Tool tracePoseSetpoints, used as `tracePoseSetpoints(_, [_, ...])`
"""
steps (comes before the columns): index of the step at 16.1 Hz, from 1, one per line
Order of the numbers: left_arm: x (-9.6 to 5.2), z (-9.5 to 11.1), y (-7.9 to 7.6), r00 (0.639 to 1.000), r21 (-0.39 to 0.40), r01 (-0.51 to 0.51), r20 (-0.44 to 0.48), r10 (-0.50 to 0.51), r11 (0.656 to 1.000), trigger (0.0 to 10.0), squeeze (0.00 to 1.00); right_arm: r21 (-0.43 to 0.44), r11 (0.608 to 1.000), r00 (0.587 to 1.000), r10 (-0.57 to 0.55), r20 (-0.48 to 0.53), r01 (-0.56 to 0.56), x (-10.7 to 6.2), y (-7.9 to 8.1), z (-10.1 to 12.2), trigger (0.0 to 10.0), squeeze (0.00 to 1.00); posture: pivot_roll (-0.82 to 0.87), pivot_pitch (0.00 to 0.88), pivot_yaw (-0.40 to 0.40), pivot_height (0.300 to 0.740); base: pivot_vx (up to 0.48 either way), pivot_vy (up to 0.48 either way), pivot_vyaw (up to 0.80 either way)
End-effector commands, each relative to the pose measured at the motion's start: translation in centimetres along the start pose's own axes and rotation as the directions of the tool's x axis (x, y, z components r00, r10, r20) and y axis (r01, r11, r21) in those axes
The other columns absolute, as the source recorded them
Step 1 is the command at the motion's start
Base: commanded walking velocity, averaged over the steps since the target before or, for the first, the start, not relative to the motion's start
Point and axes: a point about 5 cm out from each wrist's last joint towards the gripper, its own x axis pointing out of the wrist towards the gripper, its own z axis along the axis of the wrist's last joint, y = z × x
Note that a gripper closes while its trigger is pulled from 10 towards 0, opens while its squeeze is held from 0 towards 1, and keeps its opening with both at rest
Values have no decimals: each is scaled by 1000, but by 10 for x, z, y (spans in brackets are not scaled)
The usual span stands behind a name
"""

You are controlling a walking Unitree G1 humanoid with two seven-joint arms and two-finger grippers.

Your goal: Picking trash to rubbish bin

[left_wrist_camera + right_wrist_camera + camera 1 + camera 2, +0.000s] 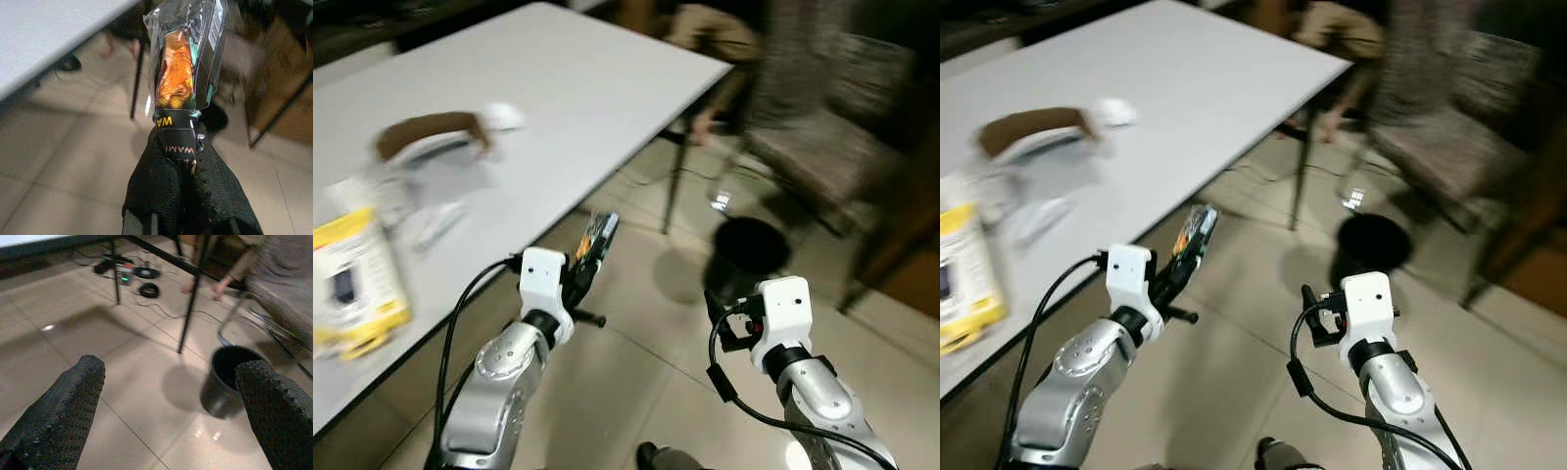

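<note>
left gripper [188, 161]: fingers pinched tight on a crinkly snack wrapper [186, 68], which sticks up past the fingertips, out over the floor just off the table [607, 88] edge

right gripper [168, 401]: fingers spread wide, nothing between them

bin [230, 379]: black, sits on the tiled floor ahead of the right gripper, beyond the wrapper too

table stuff: yellow-and-white box [352, 284] and some blurry white bits, off to the left gripper's left

left pincer [188, 161] clamped, right pincer [171, 396] (fingers apart)
</note>
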Motion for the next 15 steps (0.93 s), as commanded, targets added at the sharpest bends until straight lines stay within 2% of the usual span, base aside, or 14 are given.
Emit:
tracePoseSetpoints(1, [-5,-3,2,999,23,5,-33,-5,1000,10000,0,2,1000,1000,-24,-17,24,-3,-3,-3,10000,0,-104,91,1,740,0,0,-788])
tracePoseSetpoints(2, [-7,2,3,1000,73,29,2,-29,997,10000,0,21,999,999,-27,-26,28,-3,-2,-4,10000,0,-96,95,-10,740,0,0,-781])
tracePoseSetpoints(3, [-8,6,6,1000,137,-1,29,-3,991,10000,0,28,999,999,-28,-31,29,-1,-2,-4,10000,0,-92,93,-15,740,0,0,-788])
tracePoseSetpoints(4, [-8,6,8,999,138,-31,36,26,990,10000,0,23,999,999,-27,-33,27,-1,-2,-4,10000,0,-91,87,-15,740,0,0,-788])
tracePoseSetpoints(5, [-10,5,12,997,48,-69,47,67,996,10000,0,7,1000,999,-19,-48,19,2,-1,-6,10000,0,-91,72,-18,740,0,0,-788])
tracePoseSetpoints(6, [-13,3,15,993,-8,-107,47,107,994,10000,0,3,1000,998,-22,-59,22,3,-1,-8,10000,0,-89,65,-21,740,0,0,-788])
tracePoseSetpoints(9, [-8,2,29,957,132,-289,79,280,948,10000,0,29,1000,999,-9,-53,11,14,2,-6,10000,0,-56,53,-51,740,0,0,-788])
tracePoseSetpoints(11, [-4,1,27,980,151,-197,53,191,969,10000,0,37,999,998,-8,-67,10,20,1,-7,10000,0,-49,56,-62,740,0,0,-784])
tracePoseSetpoints(12, [-2,1,26,987,194,-163,39,158,967,10000,0,33,999,997,-10,-82,12,22,-1,-10,10000,0,-49,58,-60,740,0,0,-788])
tracePoseSetpoints(15, [-1,1,23,993,195,-119,32,115,973,10000,0,49,998,995,-22,-95,27,19,-4,-13,10000,0,-63,61,-42,740,0,0,-785])
